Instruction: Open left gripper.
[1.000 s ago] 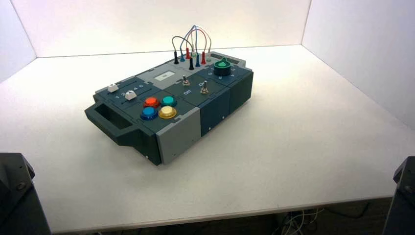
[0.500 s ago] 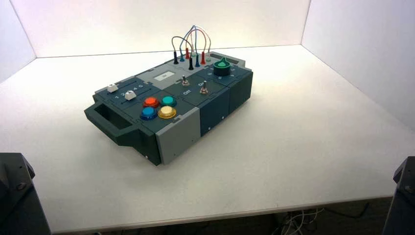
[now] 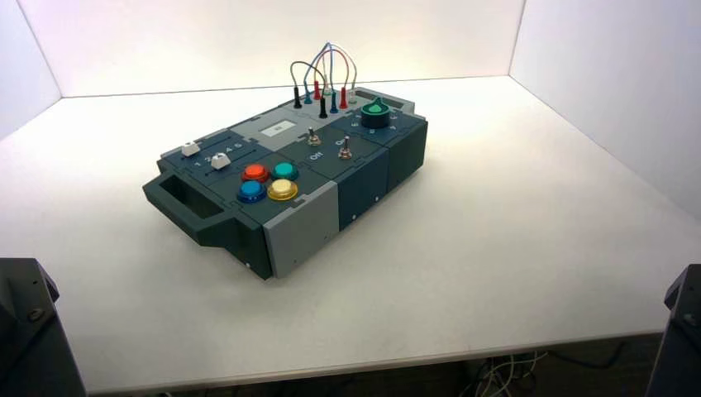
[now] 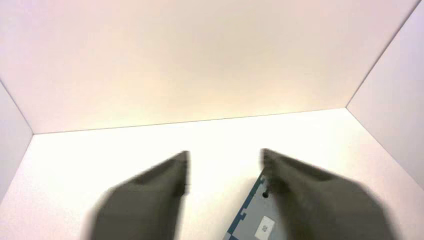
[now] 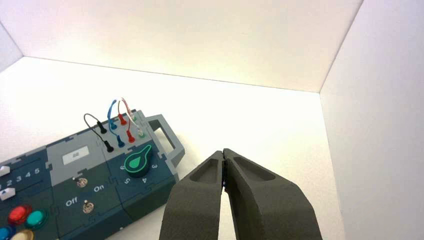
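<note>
The dark blue-grey box (image 3: 289,178) stands turned on the white table. It bears coloured buttons (image 3: 269,180), white sliders (image 3: 207,155), toggle switches (image 3: 331,142), a green knob (image 3: 374,110) and looped wires (image 3: 325,74). My left arm (image 3: 25,331) is parked at the near left edge. My left gripper (image 4: 225,155) is open and empty, with a corner of the box (image 4: 255,220) showing between its fingers (image 4: 165,190). My right arm (image 3: 682,327) is parked at the near right edge. My right gripper (image 5: 223,152) is shut and empty, off the box's knob end (image 5: 137,162).
White walls (image 3: 273,41) close the table at the back and on both sides. The table's front edge (image 3: 372,360) runs just before the parked arms, with cables (image 3: 496,376) hanging below it. The box has a carry handle (image 3: 186,198) at its near left end.
</note>
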Tool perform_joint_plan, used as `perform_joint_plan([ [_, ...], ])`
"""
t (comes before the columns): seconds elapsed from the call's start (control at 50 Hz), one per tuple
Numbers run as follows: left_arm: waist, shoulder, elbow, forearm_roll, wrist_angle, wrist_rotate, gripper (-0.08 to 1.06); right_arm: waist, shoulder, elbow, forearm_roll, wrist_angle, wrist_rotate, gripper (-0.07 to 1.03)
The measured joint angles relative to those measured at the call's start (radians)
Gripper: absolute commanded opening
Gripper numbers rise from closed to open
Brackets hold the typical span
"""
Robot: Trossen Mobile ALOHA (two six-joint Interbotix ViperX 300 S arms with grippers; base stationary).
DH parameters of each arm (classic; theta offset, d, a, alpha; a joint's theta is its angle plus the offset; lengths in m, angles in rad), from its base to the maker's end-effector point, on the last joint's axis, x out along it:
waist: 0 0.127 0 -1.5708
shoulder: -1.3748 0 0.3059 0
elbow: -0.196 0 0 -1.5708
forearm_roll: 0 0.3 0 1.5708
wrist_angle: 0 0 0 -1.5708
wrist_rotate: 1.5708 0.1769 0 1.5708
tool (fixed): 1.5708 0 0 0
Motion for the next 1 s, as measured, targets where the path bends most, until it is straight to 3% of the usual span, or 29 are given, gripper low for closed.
perform_joint_plan([
  [0.46,0.0,0.023,-0.009,0.002,-0.002,0.006,1.02,0.0,0.008,0.0,0.0,-0.003,0.0,-0.02],
  [1.0,-0.002,0.109,-0.08,0.002,-0.002,0.006,1.02,0.0,0.009,0.0,0.009,-0.003,0.0,-0.02],
])
